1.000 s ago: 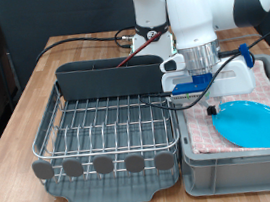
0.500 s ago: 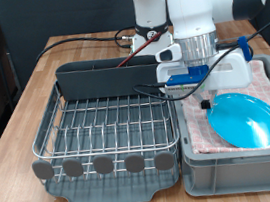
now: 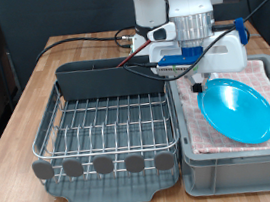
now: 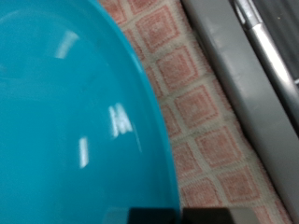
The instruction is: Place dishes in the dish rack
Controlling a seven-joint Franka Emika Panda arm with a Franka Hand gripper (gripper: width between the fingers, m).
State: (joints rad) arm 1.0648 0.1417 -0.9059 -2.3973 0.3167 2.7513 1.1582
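Note:
The light-blue plate [image 3: 239, 110] hangs tilted above the cloth-lined tub, its raised edge at my gripper [image 3: 199, 84]. The gripper is shut on that edge at the plate's upper left in the exterior view. In the wrist view the plate [image 4: 65, 121] fills most of the picture, with the checkered cloth [image 4: 192, 103] below it. The dish rack [image 3: 103, 126], a chrome wire grid on a dark tray, stands to the exterior view's left with nothing on it. Its tall grey trough [image 3: 107, 80] runs along the far side. The wooden spoon and white cup are out of view.
The grey tub [image 3: 234, 158] lined with pink-and-white checkered cloth [image 3: 269, 82] sits right beside the rack; its wall [image 4: 234, 84] shows in the wrist view. Cables [image 3: 117, 41] trail over the wooden table [image 3: 25, 106] behind the rack.
The gripper has risen with the plate. The plate went from lying nearly flat in the tub to lifted and tilted up on its gripped edge.

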